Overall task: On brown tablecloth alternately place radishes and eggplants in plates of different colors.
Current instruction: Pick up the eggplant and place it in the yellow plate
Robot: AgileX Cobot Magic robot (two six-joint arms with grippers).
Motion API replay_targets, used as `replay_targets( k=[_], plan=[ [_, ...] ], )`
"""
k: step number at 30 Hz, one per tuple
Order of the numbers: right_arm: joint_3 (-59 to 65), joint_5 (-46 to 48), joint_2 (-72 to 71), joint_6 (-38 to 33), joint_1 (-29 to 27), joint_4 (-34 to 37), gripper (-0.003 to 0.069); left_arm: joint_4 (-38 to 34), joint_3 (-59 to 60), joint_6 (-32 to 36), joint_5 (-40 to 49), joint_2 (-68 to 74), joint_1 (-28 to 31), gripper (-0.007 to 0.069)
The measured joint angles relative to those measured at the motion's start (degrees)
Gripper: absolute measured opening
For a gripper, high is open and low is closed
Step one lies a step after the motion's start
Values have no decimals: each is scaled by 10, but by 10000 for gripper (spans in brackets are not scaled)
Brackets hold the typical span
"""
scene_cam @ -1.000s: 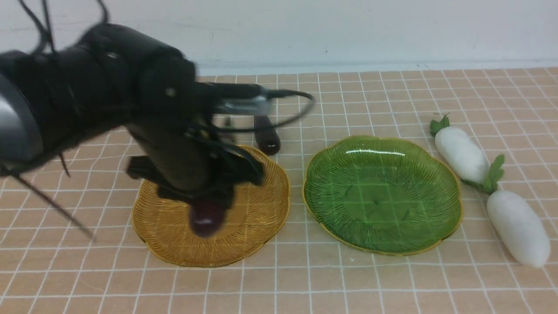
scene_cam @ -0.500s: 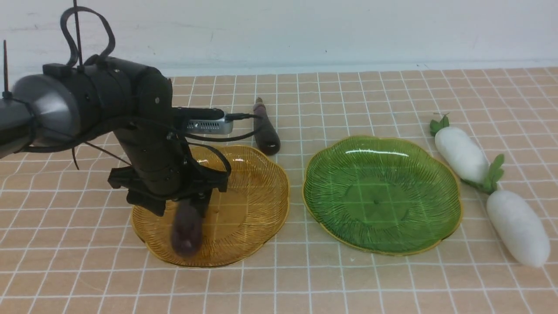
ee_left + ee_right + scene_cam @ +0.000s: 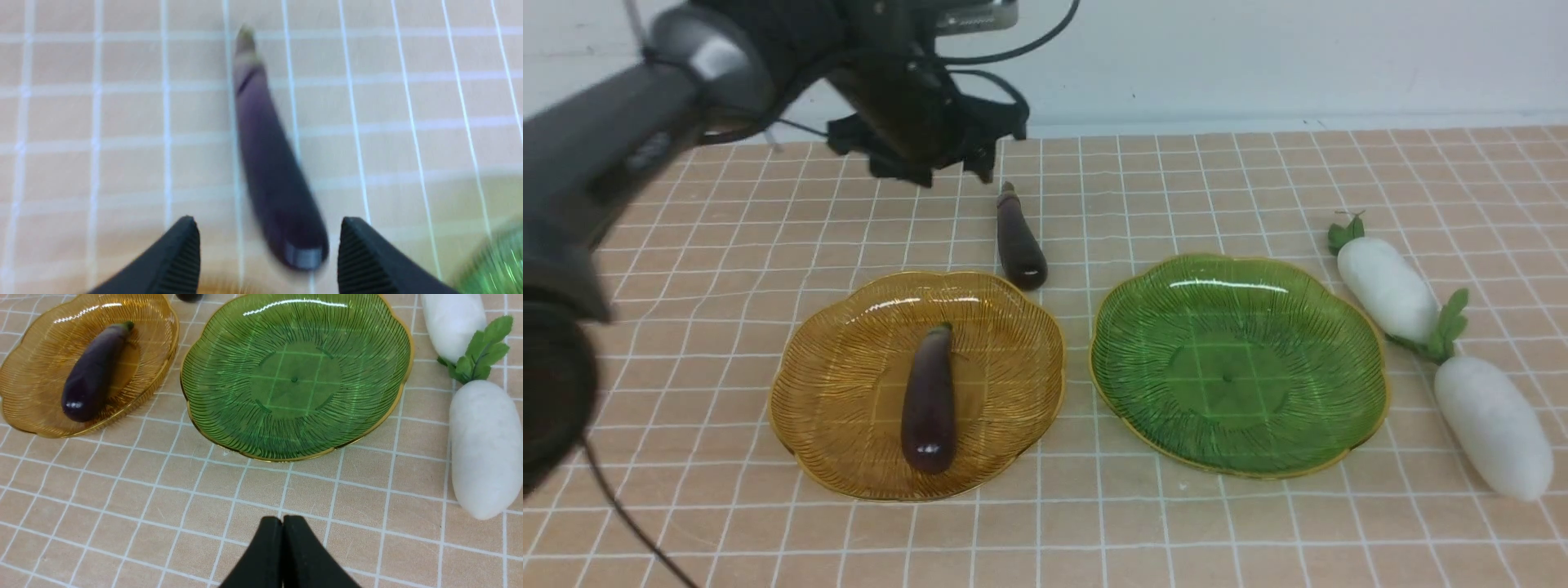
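Note:
One dark purple eggplant (image 3: 929,400) lies lengthwise in the amber plate (image 3: 833,392), free of any gripper. The other eggplant (image 3: 1019,241) lies on the brown tablecloth (image 3: 1176,523) just behind that plate. My left gripper (image 3: 949,173) hangs open above and behind it. In the left wrist view the eggplant (image 3: 273,171) shows blurred on the cloth between and beyond the spread fingers of the gripper (image 3: 267,220). The green plate (image 3: 1233,359) holds nothing. Two white radishes (image 3: 1388,290) (image 3: 1494,429) lie right of it. My right gripper (image 3: 282,522) is shut and empty, in front of the green plate (image 3: 294,379).
A pale wall (image 3: 1258,57) runs along the far edge of the table. The left arm's dark body and cables (image 3: 621,163) cross the upper left of the front view. Bare cloth (image 3: 122,506) stretches in front of both plates.
The left gripper let go of the eggplant, which now lies in the amber plate. The arm then rose and swung back toward the eggplant behind that plate. The right gripper stays shut.

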Motion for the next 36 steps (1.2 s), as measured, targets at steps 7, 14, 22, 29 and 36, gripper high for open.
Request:
replay_targets(
  k=[7,14,22,29,36],
  plan=[
    [0,5,0,0,0,0,-11,0,-127,0,-4,120,0,463],
    [0,5,0,0,0,-15,-11,-11,-165,0,-15,193,0,484],
    [0,11,0,0,0,-57,-11,-66,-169,0,-36,232,0,455],
    [-5,13,2,13,0,-74,-11,-74,-218,8,12,223,4,284],
    [-147,140,100,115,0,-206,-11,-50,-353,89,182,105,22,280]
  ],
)
